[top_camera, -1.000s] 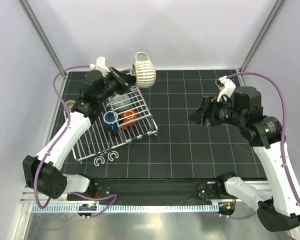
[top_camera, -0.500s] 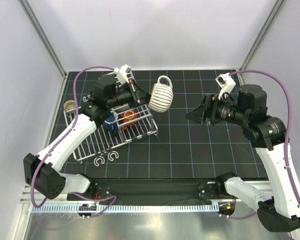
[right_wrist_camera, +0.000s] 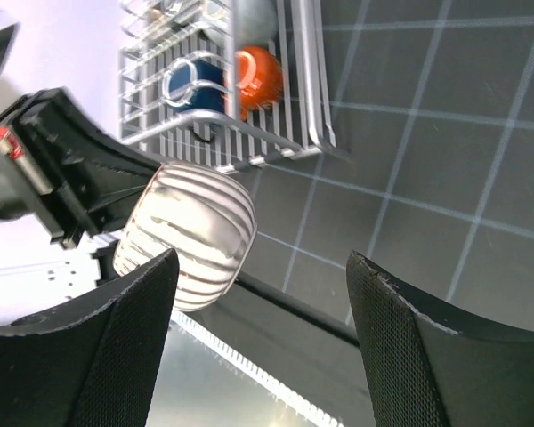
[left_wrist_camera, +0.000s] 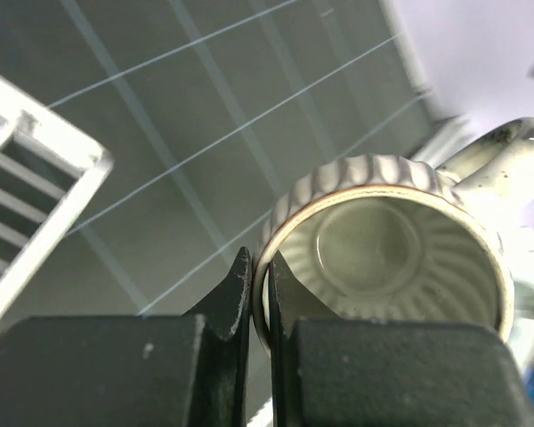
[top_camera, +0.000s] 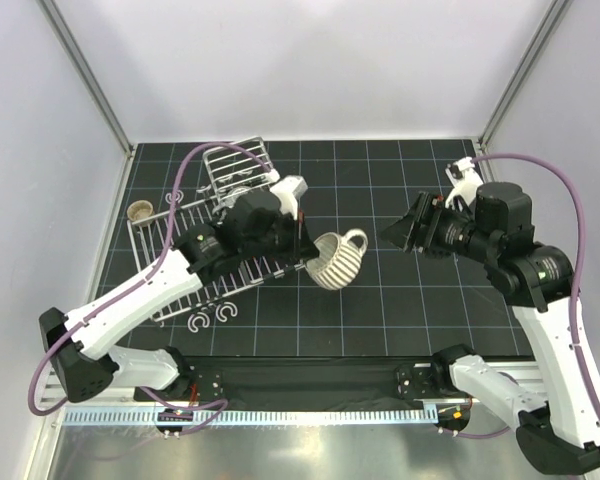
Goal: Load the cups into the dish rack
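Risk at the rack: the left arm lies across the dish rack (top_camera: 237, 172) and hides most of its basket from above. Swinging back blind could catch a wire wall and shove the rack.
Left gripper (top_camera: 305, 240): clenched on the rim of the striped cup (top_camera: 338, 260), one finger inside the wall and one outside.
Risk at the pinch: the hold is on a thin edge, with the body hanging out sideways. A quick turn could make the cup pivot or slip and drop onto the table.
Striped cup: in the air just right of the rack, tipped on its side with the handle out to the right.
Right gripper (top_camera: 390, 233): released and empty, well right of the rack and facing it. It is close enough to the cup's height to be bumped.
Tan cup (top_camera: 139, 210): at the rack's left corner. Whether it stands on the tray or beside it, I cannot tell.
Rack basket: holds a dark blue cup (right_wrist_camera: 191, 84) and an orange-red cup (right_wrist_camera: 258, 76), side by side and touching.
Striped cup, inside: bare and glazed, with nothing in it.
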You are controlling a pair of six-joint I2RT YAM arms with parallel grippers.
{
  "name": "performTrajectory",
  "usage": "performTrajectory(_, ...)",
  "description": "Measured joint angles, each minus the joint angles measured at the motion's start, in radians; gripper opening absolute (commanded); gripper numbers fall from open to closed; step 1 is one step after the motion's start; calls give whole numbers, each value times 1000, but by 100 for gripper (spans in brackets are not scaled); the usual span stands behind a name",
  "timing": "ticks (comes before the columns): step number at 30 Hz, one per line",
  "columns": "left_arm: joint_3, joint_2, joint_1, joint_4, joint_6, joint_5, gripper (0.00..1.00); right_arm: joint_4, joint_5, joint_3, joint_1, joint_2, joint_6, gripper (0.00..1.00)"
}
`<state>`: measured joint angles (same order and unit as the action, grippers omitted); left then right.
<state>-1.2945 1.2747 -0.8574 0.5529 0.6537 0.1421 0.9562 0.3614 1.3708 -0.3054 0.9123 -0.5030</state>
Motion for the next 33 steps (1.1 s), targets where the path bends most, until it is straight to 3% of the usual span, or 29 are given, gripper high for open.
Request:
performTrajectory(6, 1, 21, -158, 93, -129, -272, 0, 81, -72, -53, 0, -75, -18, 77)
performTrajectory(11, 7, 126, -236, 95, -204, -406, 0, 124, -86, -139, 0, -128, -55, 76)
performTrajectory(19, 30, 326, -294, 77, -285, -464, 0, 141, -37, -283, 0, -124, -86, 76)
performTrajectory(33, 163, 380, -306, -7, -324, -481, 0, 143, -11, -318, 0, -86, -57, 76)
